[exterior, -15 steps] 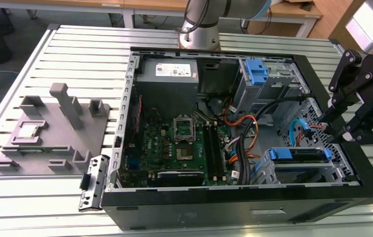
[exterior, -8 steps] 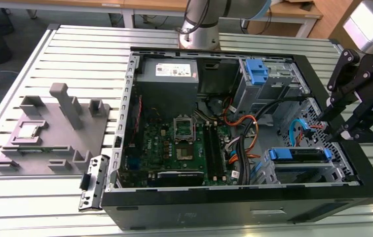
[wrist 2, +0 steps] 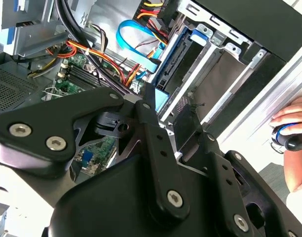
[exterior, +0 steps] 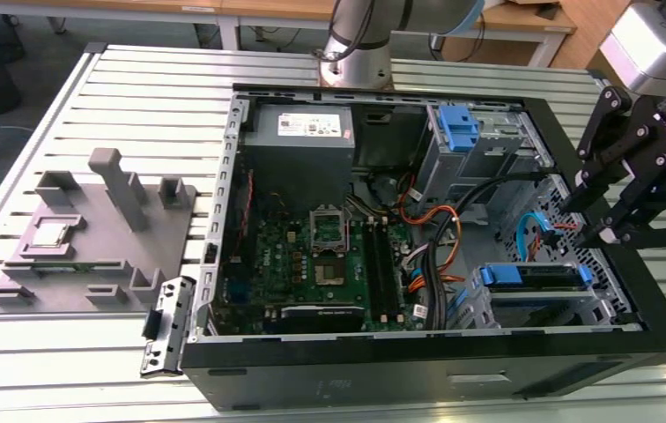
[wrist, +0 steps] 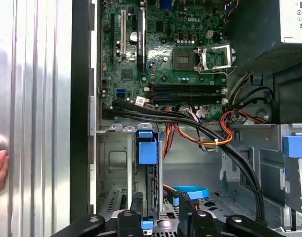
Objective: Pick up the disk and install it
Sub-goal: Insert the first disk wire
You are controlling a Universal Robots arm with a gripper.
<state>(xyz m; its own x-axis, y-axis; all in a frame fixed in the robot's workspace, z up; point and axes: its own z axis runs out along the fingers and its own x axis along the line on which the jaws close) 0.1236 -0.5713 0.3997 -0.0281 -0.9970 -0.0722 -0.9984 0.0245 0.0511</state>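
Disk (exterior: 530,276), with its blue bracket, sat in the drive cage (exterior: 551,310) of the open computer case (exterior: 427,361), just below and beyond the gripper (exterior: 610,234). The gripper's fingers were spread and held nothing. In the first wrist view the disk (wrist: 147,153) stood edge-on in its slot just ahead of the gripper (wrist: 161,217), closer to one finger than to the other; whether that finger touched it could not be told. In the second wrist view the bracket's blue end (wrist 2: 161,101) showed just past the gripper (wrist 2: 168,116).

Farther from the gripper, the case also held a green motherboard (exterior: 309,256) on its floor, a grey power supply (exterior: 298,123) in the far corner, and bundled black cables (exterior: 474,189) running between the board and the bays. A blue latch piece (exterior: 456,132) sat in another bay, well apart from the gripper.

Outside the case, well apart from the gripper, a grey fixture (exterior: 86,256) lay on the slatted table (exterior: 27,352) with a small pale square part (exterior: 51,233) in one recess. A person's hand (wrist 2: 291,128) rested at the table's edge, well apart from the case.
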